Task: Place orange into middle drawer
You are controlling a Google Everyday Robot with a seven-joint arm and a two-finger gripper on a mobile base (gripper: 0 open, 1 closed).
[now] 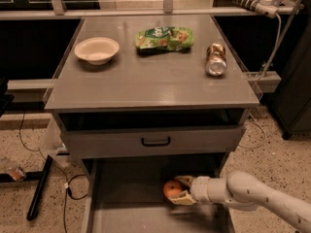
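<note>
The orange is a small round orange fruit held inside the pulled-out middle drawer, a wide grey tray with a flat floor below the closed drawer front. My gripper reaches in from the right on a white arm. Its tan fingers close around the orange from the right, one above and one below. The orange is low over the drawer floor, right of its middle; I cannot tell whether it touches the floor.
On the cabinet top stand a white bowl, a green snack bag and a tipped metal can. A closed drawer front with a black handle overhangs the open tray. Cables and a black bar lie on the floor at the left.
</note>
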